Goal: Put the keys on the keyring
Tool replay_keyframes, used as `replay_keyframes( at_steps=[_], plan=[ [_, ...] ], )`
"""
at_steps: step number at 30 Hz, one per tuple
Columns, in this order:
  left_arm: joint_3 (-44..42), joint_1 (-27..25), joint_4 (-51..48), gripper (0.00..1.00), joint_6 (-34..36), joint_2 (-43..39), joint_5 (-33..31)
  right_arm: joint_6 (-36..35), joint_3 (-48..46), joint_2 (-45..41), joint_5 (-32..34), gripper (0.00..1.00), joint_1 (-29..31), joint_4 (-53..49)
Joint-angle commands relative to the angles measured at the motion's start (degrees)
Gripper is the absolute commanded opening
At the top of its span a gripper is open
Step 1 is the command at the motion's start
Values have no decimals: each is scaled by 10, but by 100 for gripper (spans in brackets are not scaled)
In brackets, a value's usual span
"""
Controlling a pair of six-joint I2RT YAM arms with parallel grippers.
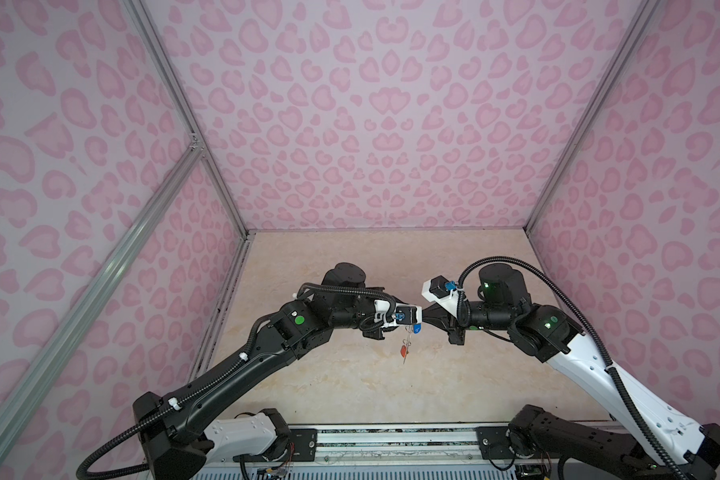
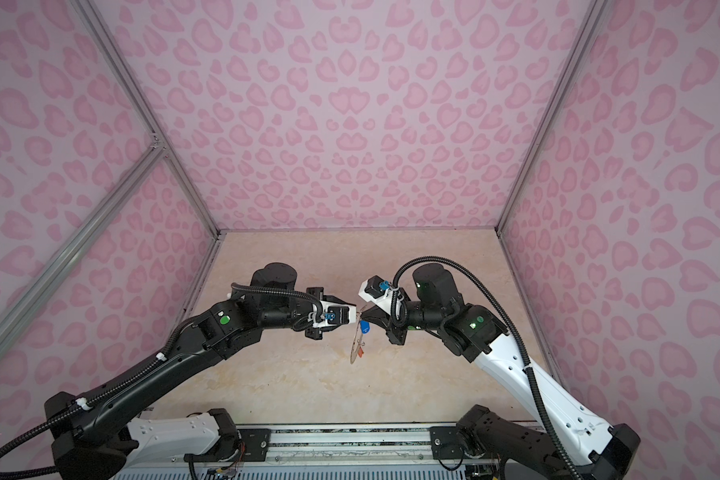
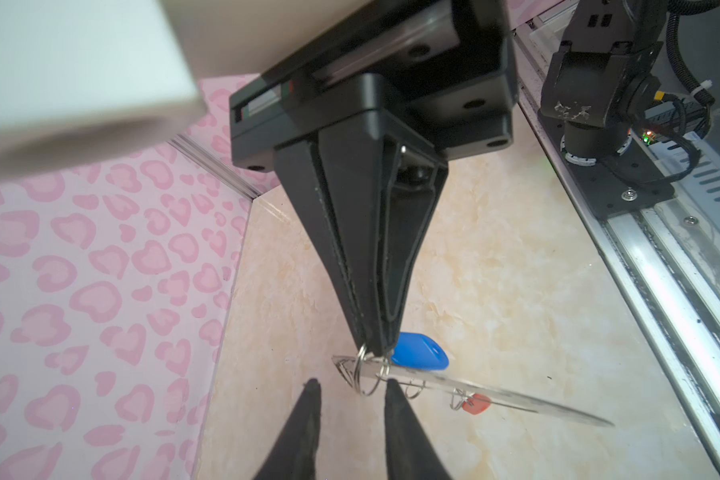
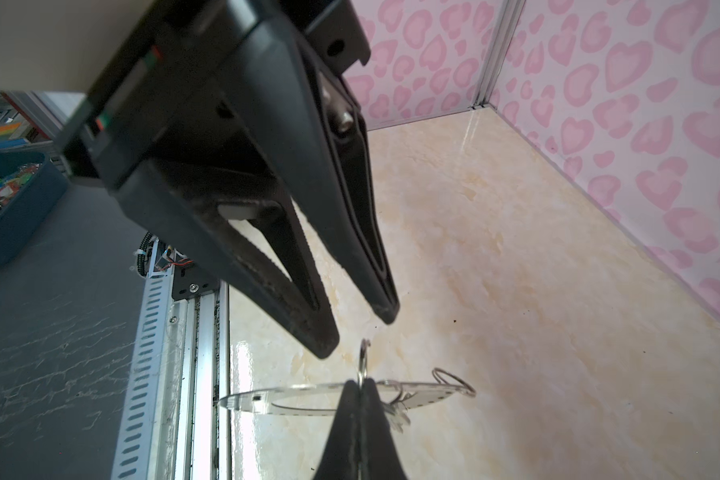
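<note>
Keyring [image 4: 246,402] hangs in mid-air over the worktop [image 1: 350,386] centre, tilted, between my 2 grippers. Red tag [image 3: 476,404] hangs off a wire loop lower on the disc. Blue tag [image 3: 420,357] sits at the upper rim, just beside the clamp point; threaded or not, can't tell. My guess is it's held up like this so the loops hang free and reachable. My right gripper [image 4: 360,395] is clamped tight on the disc rim, carrying the whole thing. My left gripper [image 3: 352,382], on the left, has its jaws narrowly parted and grips nothing. 1 upright wire loop [image 4: 363,357] stands right by its tips; contact unclear. It's probably lining up for that loop.
</note>
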Motion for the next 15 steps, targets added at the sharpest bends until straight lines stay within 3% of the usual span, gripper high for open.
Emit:
replay_keyframes(
  at_steps=[1, 8, 15],
  plan=[
    [10, -4, -5, 27, 10, 4, -8, -5, 4, 4, -9, 0, 3, 6],
    [12, -11, -21, 19, 22, 10, -12, -14, 11, 8, -13, 0, 9, 1],
    [12, -12, -22, 3, 22, 11, -11, -25, 14, 10, -4, 0, 16, -2]
  ],
)
